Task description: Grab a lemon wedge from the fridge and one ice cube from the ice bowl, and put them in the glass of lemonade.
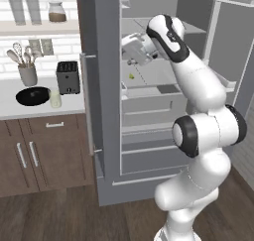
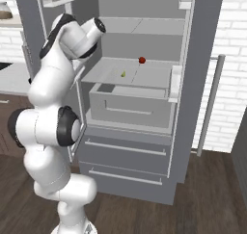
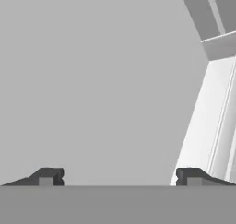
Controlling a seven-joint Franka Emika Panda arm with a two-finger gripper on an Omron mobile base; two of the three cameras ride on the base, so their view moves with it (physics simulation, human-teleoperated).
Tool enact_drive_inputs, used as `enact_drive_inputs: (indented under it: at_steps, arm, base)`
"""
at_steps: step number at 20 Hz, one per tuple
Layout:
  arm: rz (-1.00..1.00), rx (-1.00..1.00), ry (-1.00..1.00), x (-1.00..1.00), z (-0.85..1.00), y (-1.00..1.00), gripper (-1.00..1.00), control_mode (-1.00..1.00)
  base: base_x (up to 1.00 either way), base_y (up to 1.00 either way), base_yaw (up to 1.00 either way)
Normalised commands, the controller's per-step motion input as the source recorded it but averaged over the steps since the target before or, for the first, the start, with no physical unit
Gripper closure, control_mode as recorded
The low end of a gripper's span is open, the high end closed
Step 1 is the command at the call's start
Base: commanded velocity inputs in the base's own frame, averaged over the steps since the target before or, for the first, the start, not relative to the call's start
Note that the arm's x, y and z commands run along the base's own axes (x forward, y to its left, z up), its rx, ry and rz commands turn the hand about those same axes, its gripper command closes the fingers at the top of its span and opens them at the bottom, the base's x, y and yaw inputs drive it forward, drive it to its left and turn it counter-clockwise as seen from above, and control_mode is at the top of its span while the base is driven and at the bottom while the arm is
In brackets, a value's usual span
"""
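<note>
The fridge [image 1: 101,86] stands with its doors open. The lemon wedge [image 1: 131,76], a tiny yellow-green piece, lies on a middle shelf; it is also visible as the wedge [image 2: 123,74] in the right base view. My arm reaches into the fridge, and my gripper [image 1: 131,60] hangs well short of the wedge, apart from it. In the hand view my gripper [image 3: 119,177] is open with nothing between its fingertips [image 3: 48,177], facing a plain grey inner wall. On the counter to the left sit the black ice bowl [image 1: 32,95] and, beside it, the glass of lemonade [image 1: 55,99].
A small red round thing [image 2: 142,60] rests at the back of the same shelf. A fridge bin [image 2: 130,105] sits below the shelf, with two drawers [image 2: 125,151] under it. A black toaster [image 1: 68,77] and a utensil cup [image 1: 28,75] stand behind the bowl.
</note>
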Motion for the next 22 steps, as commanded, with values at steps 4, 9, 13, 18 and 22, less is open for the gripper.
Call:
enact_drive_inputs:
  at_steps: [4, 9, 13, 18, 22]
  arm:
    - [-0.01, 0.00, -0.12, 0.00, 0.00, 0.65, -1.00, -1.00]
    - [-0.04, 0.00, -0.04, 0.01, 0.00, 0.12, -1.00, -1.00]
    - [-0.06, 0.00, 0.00, -0.30, 0.42, -0.35, -1.00, -1.00]
    - [-0.16, -0.01, 0.00, -0.57, 0.45, -0.96, -1.00, -1.00]
    - [-0.18, -0.03, 0.00, -0.59, 0.10, -1.00, -1.00, -1.00]
  base:
    - [0.00, 0.00, 0.00]
    - [0.00, 0.00, 0.00]
    - [0.00, 0.00, 0.00]
    - [0.00, 0.00, 0.00]
    - [0.00, 0.00, 0.00]
